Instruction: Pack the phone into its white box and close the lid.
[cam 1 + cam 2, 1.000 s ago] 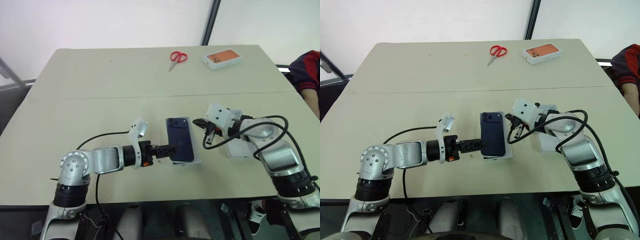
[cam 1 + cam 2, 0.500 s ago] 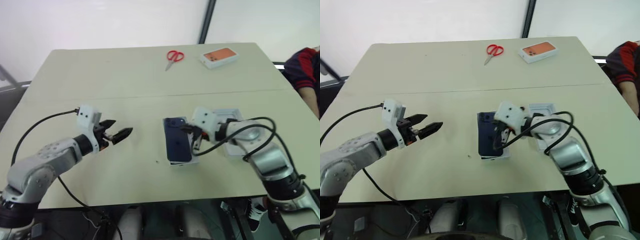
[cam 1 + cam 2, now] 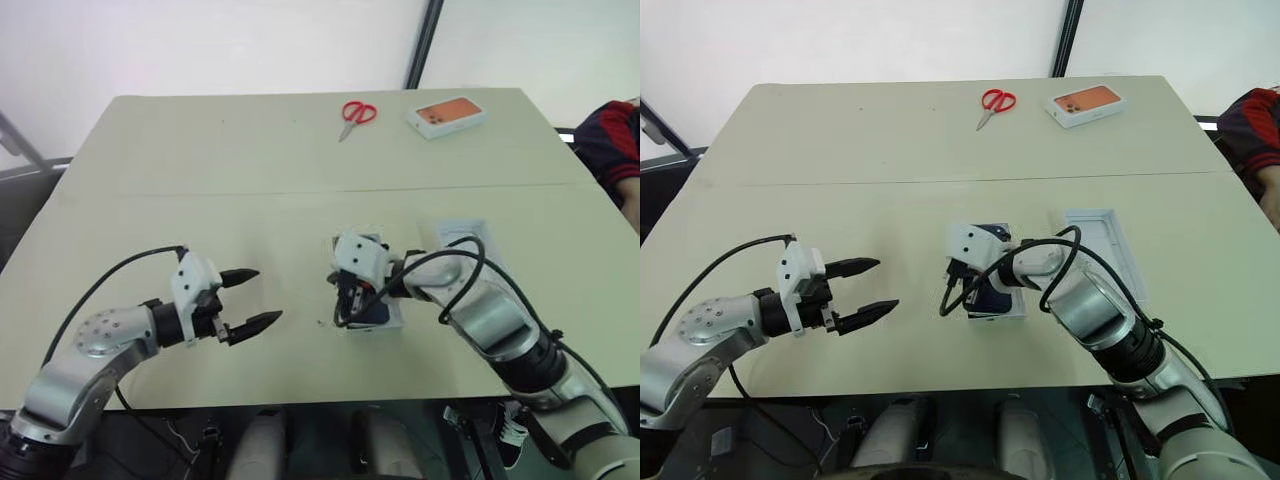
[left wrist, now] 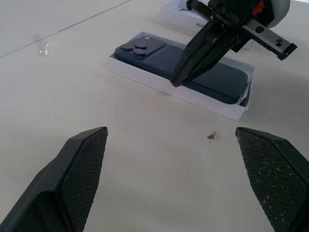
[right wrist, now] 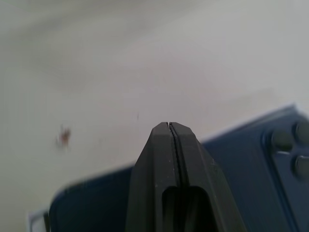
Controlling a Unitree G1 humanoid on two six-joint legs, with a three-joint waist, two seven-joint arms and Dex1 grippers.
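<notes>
The dark blue phone (image 4: 203, 72) lies back up inside the shallow white box (image 4: 159, 83) at the middle of the table. My right gripper (image 3: 962, 290) is shut with nothing in it, and its tips sit at the phone's long edge on the side facing my left arm. My left gripper (image 3: 264, 296) hangs open and empty a hand's width left of the box, pointing at it. A white rectangular shell (image 3: 1103, 250), apparently the lid, lies open side up to the right of the box.
Red scissors (image 3: 357, 113) and a white box with an orange picture (image 3: 446, 116) lie at the far edge. A person's red sleeve (image 3: 622, 140) shows at the right. A small brown crumb (image 4: 211, 136) lies on the tabletop between my left gripper and the box.
My left gripper has drawn back to the left, away from the box, and rolled. The right gripper has swung left from beside the box to over the phone.
</notes>
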